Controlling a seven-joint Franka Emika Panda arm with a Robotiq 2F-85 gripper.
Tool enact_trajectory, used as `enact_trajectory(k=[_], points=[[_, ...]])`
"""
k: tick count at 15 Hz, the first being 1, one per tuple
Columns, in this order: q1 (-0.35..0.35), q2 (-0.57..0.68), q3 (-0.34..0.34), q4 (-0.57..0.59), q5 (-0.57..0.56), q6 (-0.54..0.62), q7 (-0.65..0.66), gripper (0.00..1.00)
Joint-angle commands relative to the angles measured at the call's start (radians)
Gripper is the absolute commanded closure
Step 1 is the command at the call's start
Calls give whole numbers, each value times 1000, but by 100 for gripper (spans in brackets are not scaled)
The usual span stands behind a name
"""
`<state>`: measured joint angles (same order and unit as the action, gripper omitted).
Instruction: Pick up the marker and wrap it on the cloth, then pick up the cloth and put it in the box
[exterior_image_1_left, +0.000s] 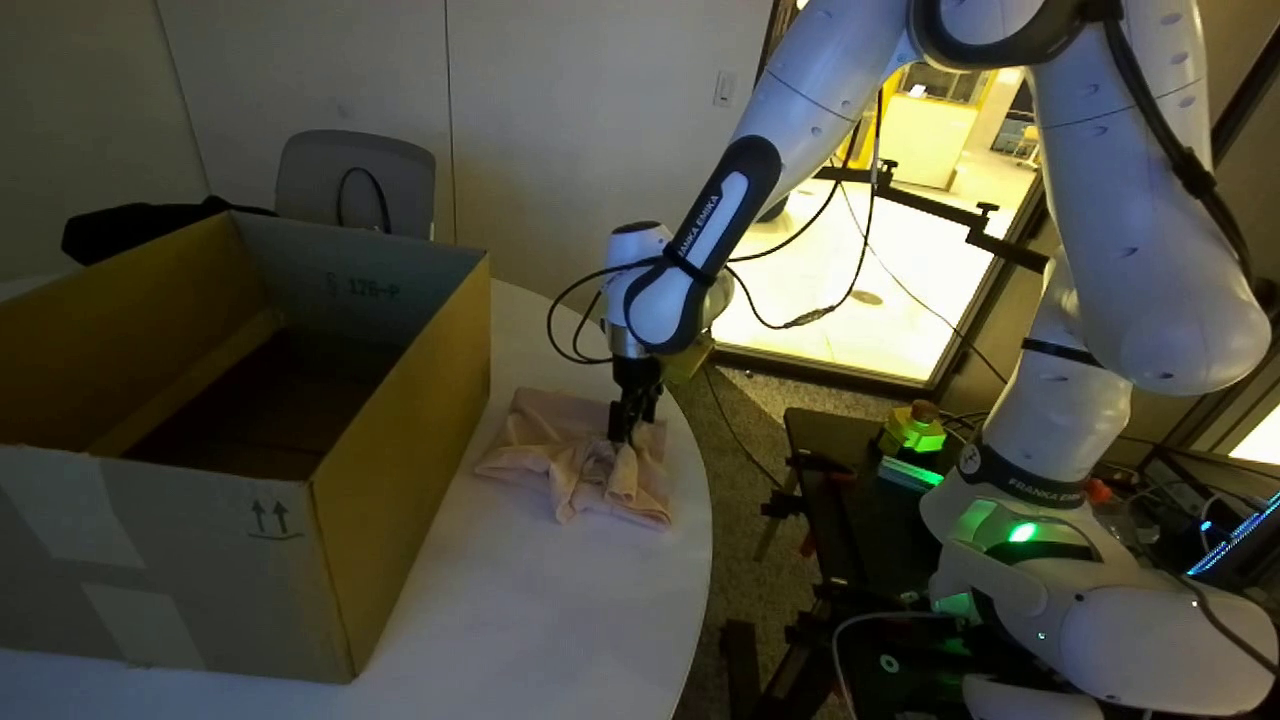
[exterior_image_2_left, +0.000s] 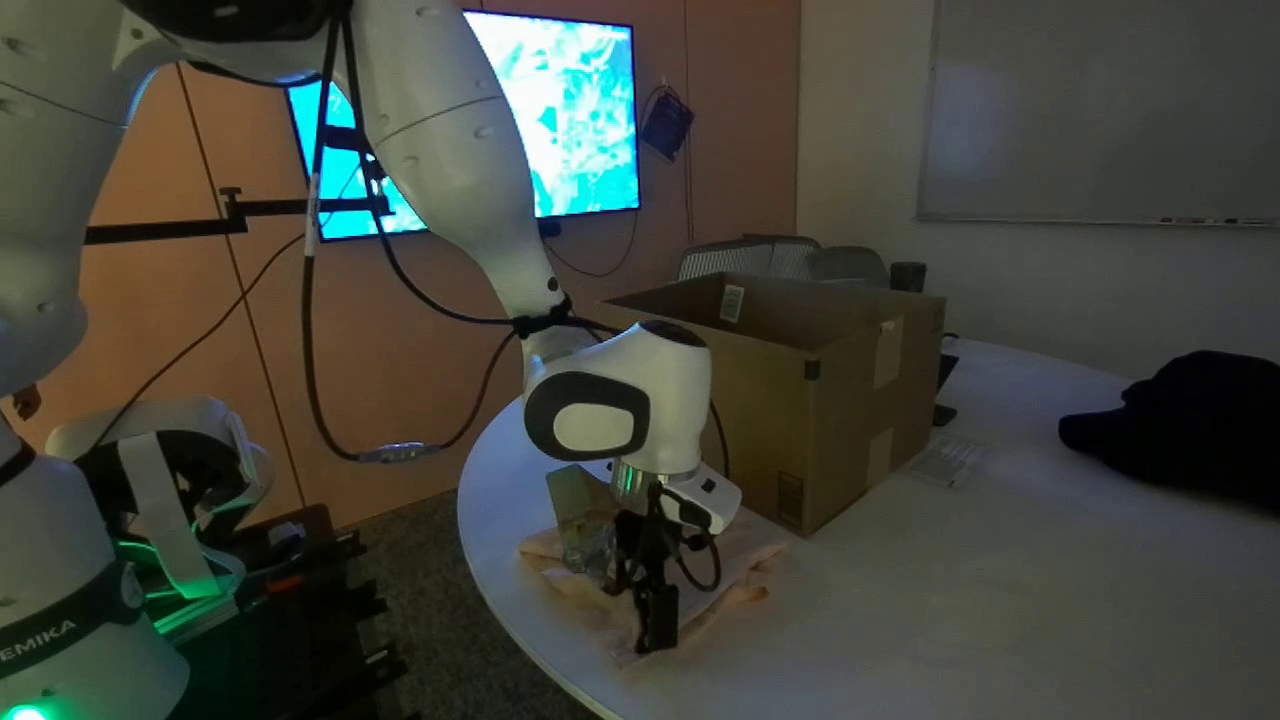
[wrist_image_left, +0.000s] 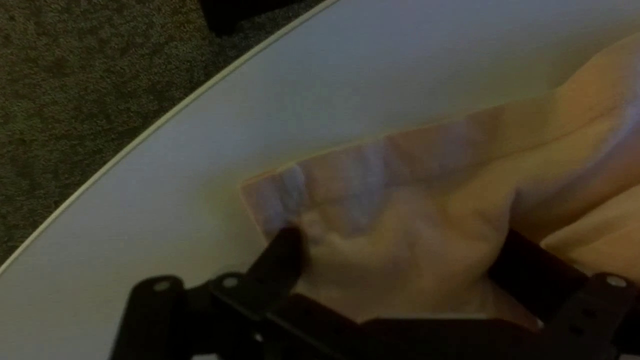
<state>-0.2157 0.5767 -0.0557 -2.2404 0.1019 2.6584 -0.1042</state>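
Observation:
A crumpled pink-orange cloth (exterior_image_1_left: 545, 455) lies on the white table beside the box; it also shows under my gripper in an exterior view (exterior_image_2_left: 745, 575) and in the wrist view (wrist_image_left: 400, 210). My gripper (exterior_image_1_left: 632, 425) points down at the cloth, near the table's rounded edge. In the wrist view its fingers (wrist_image_left: 399, 242) are spread wide, with a raised fold of cloth between them; the fingertips are at or very near the cloth. The marker does not show in any view. The open cardboard box (exterior_image_1_left: 410, 460) also stands behind the gripper in an exterior view (exterior_image_2_left: 850, 420).
The white table (exterior_image_1_left: 560, 620) ends in a curved edge close to the cloth, with carpet below. The tall box wall stands close beside the cloth. A black bundle (exterior_image_2_left: 1190, 430) and a paper sheet (exterior_image_2_left: 945, 460) lie on the table. Cables hang from the arm.

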Motion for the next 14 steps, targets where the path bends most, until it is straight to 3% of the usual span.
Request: enact_trajectory(k=[1,2,3,5,11,13,14], points=[[-20,52,13,28,-2,12,-41,0],[-22,56,15,31,0,10,-47,2],[-27,59,21,32,4,9,-56,23],[-32,56,28,31,6,4,-68,32],[-24,1,54,-4,1,18,-104,84],[-20,-28,65,-24,-1,33,-122,96],[-26,-44,78,-36,3,38,-141,96]])
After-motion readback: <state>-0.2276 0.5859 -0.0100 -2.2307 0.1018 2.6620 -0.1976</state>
